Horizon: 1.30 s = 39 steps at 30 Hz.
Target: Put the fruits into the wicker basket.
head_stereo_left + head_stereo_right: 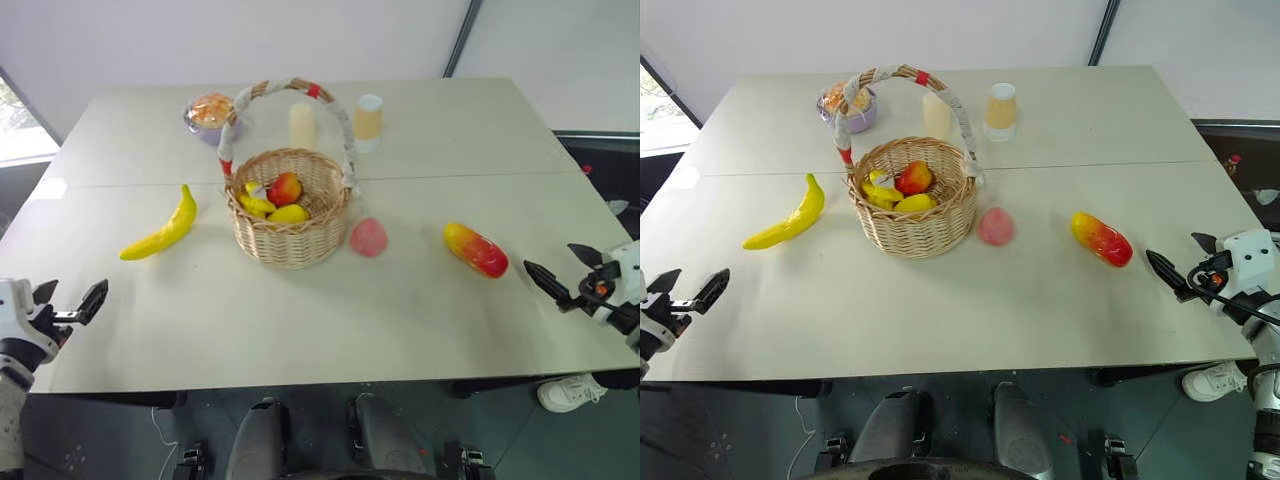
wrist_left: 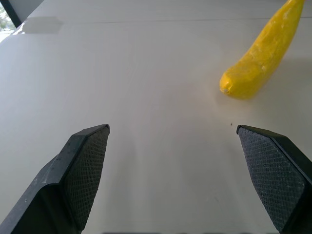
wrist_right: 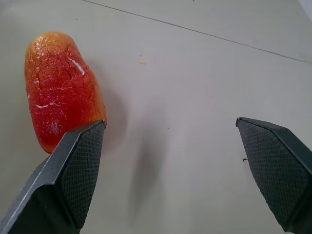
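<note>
The wicker basket [image 1: 290, 240] stands mid-table and holds several small fruits. Left of it on the table lies a yellow banana [image 1: 160, 235]. A pink peach [image 1: 368, 237] rests just to the right of the basket, and a red-and-yellow mango [image 1: 476, 250] lies farther right. My left gripper [image 1: 70, 297] hovers open and empty at the table's front-left edge; from the left wrist, the banana [image 2: 263, 53] lies ahead of it. Over by the right edge, my right gripper [image 1: 553, 260] is open too, with the mango [image 3: 61, 87] just beyond one finger, apart from it.
Behind the basket stand a purple bowl with an orange top [image 1: 210, 115], a pale yellow cylinder [image 1: 302, 125] and a yellow-and-white cup [image 1: 368, 120]. A seam runs across the white table [image 1: 450, 180]. On the floor, off the table's front right corner, lies a white shoe [image 1: 570, 392].
</note>
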Tool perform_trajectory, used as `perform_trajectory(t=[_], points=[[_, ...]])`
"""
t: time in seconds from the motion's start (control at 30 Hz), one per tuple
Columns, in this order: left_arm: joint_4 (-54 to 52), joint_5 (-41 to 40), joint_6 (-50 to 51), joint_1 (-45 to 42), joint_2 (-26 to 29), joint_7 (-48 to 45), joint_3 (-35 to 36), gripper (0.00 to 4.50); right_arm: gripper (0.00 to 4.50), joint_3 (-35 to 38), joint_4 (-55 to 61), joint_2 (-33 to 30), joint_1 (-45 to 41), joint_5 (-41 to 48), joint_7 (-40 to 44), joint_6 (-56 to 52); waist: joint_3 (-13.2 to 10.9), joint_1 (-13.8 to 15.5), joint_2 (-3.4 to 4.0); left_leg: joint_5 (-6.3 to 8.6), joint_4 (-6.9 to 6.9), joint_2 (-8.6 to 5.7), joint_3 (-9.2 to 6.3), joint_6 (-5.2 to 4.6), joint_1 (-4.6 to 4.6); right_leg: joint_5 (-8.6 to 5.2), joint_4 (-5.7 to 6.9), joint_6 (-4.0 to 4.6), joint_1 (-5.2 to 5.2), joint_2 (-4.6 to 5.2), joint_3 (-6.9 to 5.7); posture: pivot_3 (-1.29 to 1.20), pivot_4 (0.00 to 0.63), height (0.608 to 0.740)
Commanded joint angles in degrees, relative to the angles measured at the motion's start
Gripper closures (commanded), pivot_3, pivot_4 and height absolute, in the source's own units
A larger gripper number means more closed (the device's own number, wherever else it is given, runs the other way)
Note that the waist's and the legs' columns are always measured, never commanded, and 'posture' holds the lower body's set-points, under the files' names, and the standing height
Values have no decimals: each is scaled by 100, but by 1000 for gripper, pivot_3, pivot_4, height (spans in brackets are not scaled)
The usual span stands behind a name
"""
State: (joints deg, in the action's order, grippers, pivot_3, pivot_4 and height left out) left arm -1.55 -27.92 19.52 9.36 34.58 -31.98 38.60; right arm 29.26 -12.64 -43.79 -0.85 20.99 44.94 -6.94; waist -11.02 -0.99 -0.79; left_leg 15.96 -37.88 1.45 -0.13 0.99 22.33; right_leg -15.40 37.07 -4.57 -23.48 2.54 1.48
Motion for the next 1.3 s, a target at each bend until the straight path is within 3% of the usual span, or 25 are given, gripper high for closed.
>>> perform_trajectory(t=[0.03, 0.27, 0.47, 0.67, 0.87, 1.2, 1.3], points=[[0, -11, -111, -30, 9, 63, 77, 0, 28, -7, 26, -9, -151, -5, -62, 143, 0, -2, 0, 0, 0, 0, 0, 0, 0, 0, 0, 0, 0, 0, 0, 0, 150, 740], [-332, -4, 88, -191, -26, 337, -80, 0, 28, -209, 309, -94, -541, 0, -75, 56, 0, 13, 0, 0, -1, 0, 0, 0, -1, 7, 1, -12, 1, -1, 0, 0, 150, 740], [-922, 283, 570, -821, 533, 437, -746, 0, 28, -717, 1415, -157, -895, 399, 297, -649, 0, 23, 0, -1, -6, -1, -6, 1, 1, 11, 7, -19, 2, -2, -2, 0, 150, 740], [-745, 1178, 911, -1496, 1433, 451, -1670, 0, 28, -1384, 3290, -349, -766, 1139, 704, -1818, 0, 15, 0, 1, 0, -3, -10, -1, 3, 11, 4, -20, 1, 0, -5, 0, 150, 740], [-70, 1592, 1301, -2627, 1875, -90, -2832, 0, 28, -2381, 4453, -219, -1290, 1215, 583, -2315, -1, 20, 0, 0, -2, -2, -9, -1, 3, 11, 6, -20, -2, -7, -6, 0, 150, 740], [2535, 2460, 910, -4598, 1428, -659, -4210, 0, 28, -3893, 3999, 392, -2493, -13, 566, -1579, -4, 25, -8, 0, -8, -31, -6, -1, 22, 12, 13, -22, -18, -11, -11, 0, 150, 740], [3017, 2537, 832, -4940, 1247, -796, -4309, 0, 28, -4122, 3845, 585, -2683, -285, 561, -1378, -3, 26, -9, -1, -11, -37, -5, -1, 32, 12, 15, -23, -25, -7, -13, 0, 150, 740]])
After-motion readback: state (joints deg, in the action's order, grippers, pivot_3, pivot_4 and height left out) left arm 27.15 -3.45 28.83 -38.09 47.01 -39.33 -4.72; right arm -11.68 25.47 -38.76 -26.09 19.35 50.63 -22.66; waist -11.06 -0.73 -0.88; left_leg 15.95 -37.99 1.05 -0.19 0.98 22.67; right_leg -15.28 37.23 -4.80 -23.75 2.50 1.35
